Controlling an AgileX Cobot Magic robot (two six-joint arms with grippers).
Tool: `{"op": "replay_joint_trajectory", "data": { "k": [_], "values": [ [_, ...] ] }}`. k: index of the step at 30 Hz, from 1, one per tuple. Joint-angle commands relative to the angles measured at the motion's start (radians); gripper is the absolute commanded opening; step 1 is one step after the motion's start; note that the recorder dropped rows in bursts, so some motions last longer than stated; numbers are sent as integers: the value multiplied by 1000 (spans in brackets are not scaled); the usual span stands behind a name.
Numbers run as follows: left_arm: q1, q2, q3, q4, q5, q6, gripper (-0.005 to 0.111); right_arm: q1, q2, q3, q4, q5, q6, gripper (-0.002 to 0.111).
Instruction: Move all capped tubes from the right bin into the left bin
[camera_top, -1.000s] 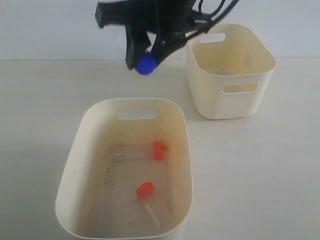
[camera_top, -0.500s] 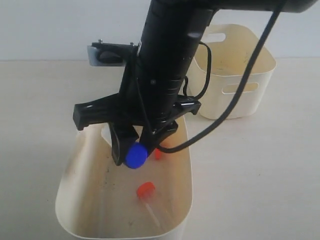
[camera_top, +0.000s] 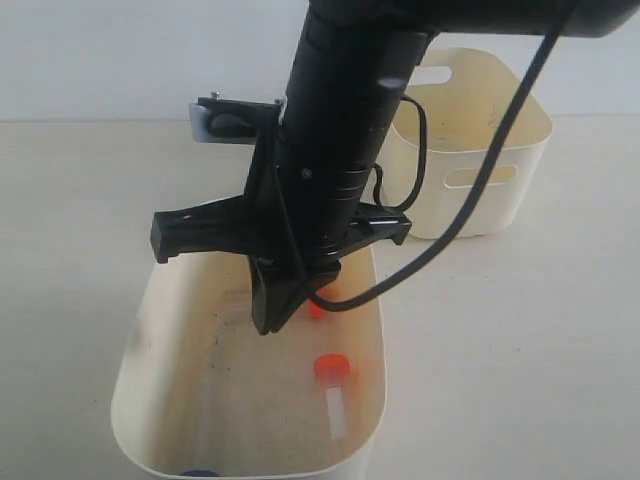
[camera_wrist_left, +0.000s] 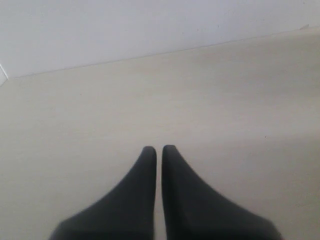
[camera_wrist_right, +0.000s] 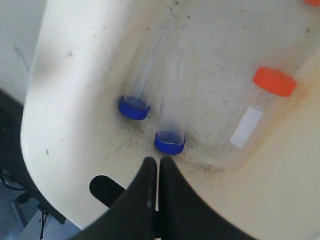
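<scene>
The right arm reaches across into the left bin, the large speckled tub. Its right gripper hangs well above the bin's floor, shut with nothing between the fingers. Two blue-capped tubes lie on the grimy floor below the fingertips; one blue cap peeks over the near rim. An orange-capped tube lies toward the bin's right wall, and a second orange cap shows behind the fingers. The right bin stands at the back right; no tube shows in it. The left gripper is shut over bare tabletop.
The right arm's black body and cable cover the left bin's far rim and part of the right bin. Pale tabletop surrounds both tubs, with a white wall behind.
The right gripper carried a blue-capped tube down into the left bin and let it go; the tube now lies on the floor. The near orange-capped tube shifted right.
</scene>
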Motion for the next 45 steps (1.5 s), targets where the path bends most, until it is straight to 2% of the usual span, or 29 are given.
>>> {"op": "replay_joint_trajectory", "data": {
  "k": [1, 4, 6, 9, 10, 12, 14, 20, 36, 45],
  "values": [
    [-1, 0, -4, 0, -4, -10, 4, 1, -70, 8, -74, -3, -29, 1],
    [-1, 0, -4, 0, -4, -10, 4, 1, -182, 19, -241, -3, -59, 1],
    [-1, 0, -4, 0, -4, -10, 4, 1, -248, 63, -278, -3, -93, 1],
    [-1, 0, -4, 0, -4, -10, 4, 1, -408, 246, -304, -24, -203, 1],
    [-1, 0, -4, 0, -4, -10, 4, 1, -477, 348, -315, -106, -203, 1],
    [-1, 0, -4, 0, -4, -10, 4, 1, -566, 448, -285, -137, -167, 1],
    [-1, 0, -4, 0, -4, -10, 4, 1, -610, 483, -268, -136, -157, 1],
    [-1, 0, -4, 0, -4, -10, 4, 1, -678, 496, -251, -150, -157, 1],
    [-1, 0, -4, 0, -4, -10, 4, 1, -695, 496, -254, -234, -161, 1],
    [-1, 0, -4, 0, -4, -10, 4, -18, -841, 496, -411, -312, -206, 1]
  ]
}}
